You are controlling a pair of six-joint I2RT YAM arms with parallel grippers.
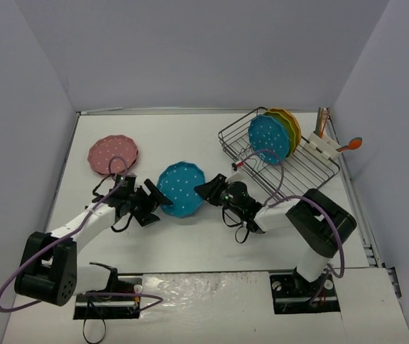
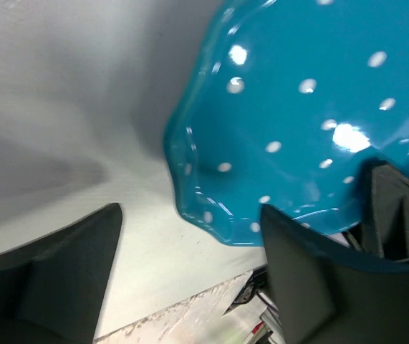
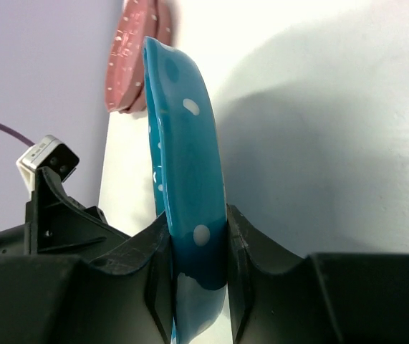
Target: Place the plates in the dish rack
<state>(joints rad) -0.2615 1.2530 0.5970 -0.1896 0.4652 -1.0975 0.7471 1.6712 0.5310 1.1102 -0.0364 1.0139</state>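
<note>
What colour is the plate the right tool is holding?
The plate is teal with white dots, clearest in the left wrist view.

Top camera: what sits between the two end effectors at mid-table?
A blue dotted plate, between the left end effector and the right end effector; the right wrist view shows the right one clamping its rim.

Left arm (image 1: 89,218) and right arm (image 1: 283,211): white link shells, black joint housings, chunky black bases (image 1: 46,272) at 6 o'clock. A purple cable (image 3: 3,130) trails along each. Left hand (image 1: 154,204) and right hand (image 1: 208,190): matte black, with wedge-shaped fingers (image 2: 54,279).
</note>
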